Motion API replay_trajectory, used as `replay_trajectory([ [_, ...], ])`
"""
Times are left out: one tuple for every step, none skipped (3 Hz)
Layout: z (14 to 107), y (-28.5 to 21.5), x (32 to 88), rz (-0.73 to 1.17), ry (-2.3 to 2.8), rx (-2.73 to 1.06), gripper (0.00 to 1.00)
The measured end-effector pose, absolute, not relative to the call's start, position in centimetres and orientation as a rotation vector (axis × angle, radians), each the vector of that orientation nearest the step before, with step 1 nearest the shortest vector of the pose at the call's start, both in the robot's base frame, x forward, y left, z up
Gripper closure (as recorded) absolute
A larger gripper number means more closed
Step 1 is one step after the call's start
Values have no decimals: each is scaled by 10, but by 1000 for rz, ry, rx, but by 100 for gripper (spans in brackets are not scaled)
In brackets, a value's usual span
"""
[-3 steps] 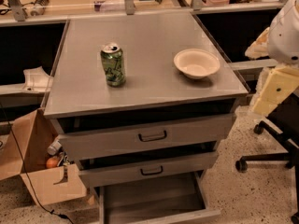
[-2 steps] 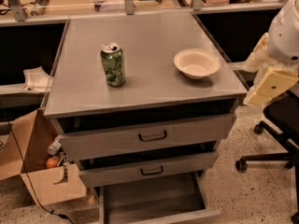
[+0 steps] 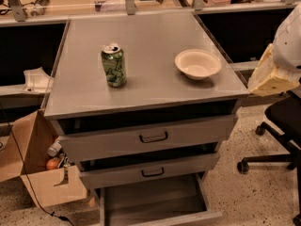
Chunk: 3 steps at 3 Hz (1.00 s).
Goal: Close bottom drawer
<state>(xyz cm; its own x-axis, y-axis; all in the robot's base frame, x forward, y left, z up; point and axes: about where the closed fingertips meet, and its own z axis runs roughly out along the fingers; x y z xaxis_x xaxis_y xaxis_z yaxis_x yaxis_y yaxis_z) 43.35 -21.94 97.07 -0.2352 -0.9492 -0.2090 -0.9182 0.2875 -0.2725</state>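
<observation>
At the foot of the grey table [image 3: 141,86], the bottom drawer [image 3: 150,199] stands pulled well out toward the camera. Its wide, shallow tray is open to view and its low front panel sits at the lower edge of the frame. Above it are the middle drawer [image 3: 149,171] and the top drawer [image 3: 151,137], each with a dark loop handle and each slightly ajar, with a dark gap above its front.

On the tabletop a green drink can [image 3: 114,65] stands upright left of centre. A pale bowl [image 3: 198,64] rests to the right, well apart from the can.

The pincer [image 3: 270,76] hangs at the right edge of the frame, a cream-yellow wedge under the white arm, just beside the table's right front corner and high above the open drawer (I cannot tell whether it is spread or pressed together).

An open cardboard box [image 3: 40,175] with small things inside stands on the floor just left of the drawers. A thin black cable [image 3: 28,188] trails across the box. A black office chair [image 3: 277,133] stands on the speckled floor to the right, near the arm.
</observation>
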Motion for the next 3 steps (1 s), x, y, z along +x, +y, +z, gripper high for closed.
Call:
replay_trajectory([
  [940,-223,423,-135,2250,-1647,100],
  [876,-227,404,-58,2334,-1657,100],
  [877,-227,404,-59,2334,-1657,100],
])
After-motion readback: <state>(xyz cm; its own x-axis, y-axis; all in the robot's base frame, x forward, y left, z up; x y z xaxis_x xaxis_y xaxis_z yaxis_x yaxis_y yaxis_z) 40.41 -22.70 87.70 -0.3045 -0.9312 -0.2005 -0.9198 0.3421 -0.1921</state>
